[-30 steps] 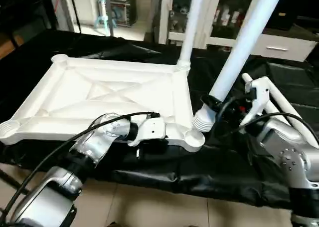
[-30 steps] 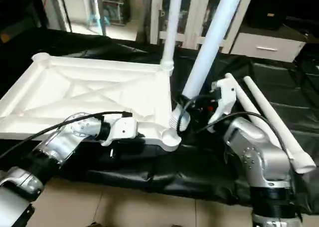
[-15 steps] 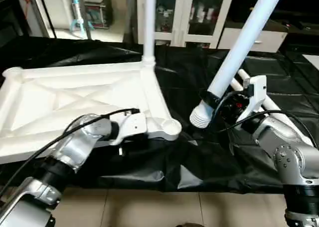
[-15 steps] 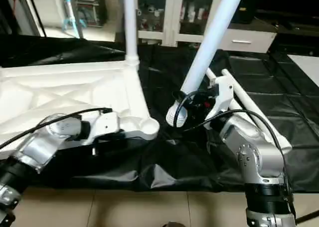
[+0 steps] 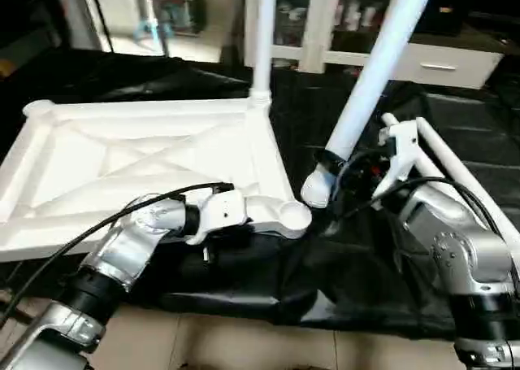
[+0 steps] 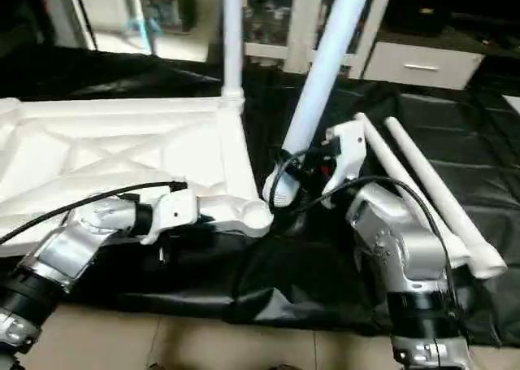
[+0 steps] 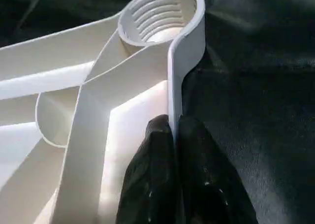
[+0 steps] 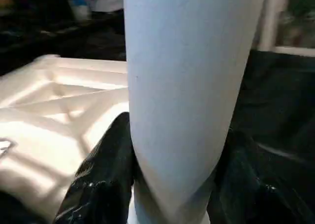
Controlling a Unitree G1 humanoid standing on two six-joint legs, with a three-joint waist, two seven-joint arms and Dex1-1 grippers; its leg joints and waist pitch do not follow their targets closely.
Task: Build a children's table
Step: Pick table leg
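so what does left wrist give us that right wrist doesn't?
Left wrist: the left gripper pinched shut on the table top's thin side wall, with the empty threaded corner socket just beyond the fingers. Right wrist: the right gripper clamped around a tilted white leg, black cloth behind. Both share the top's ribbed white underside.

A low surface draped in crinkled black plastic sheeting point(image 5: 244, 280) spans the frame above a beige tiled floor point(image 5: 244, 346), carrying a white ribbed plastic rectangular tabletop point(image 5: 122, 158) upside down at left and two loose white tapered tube legs point(image 6: 439, 199) at right.
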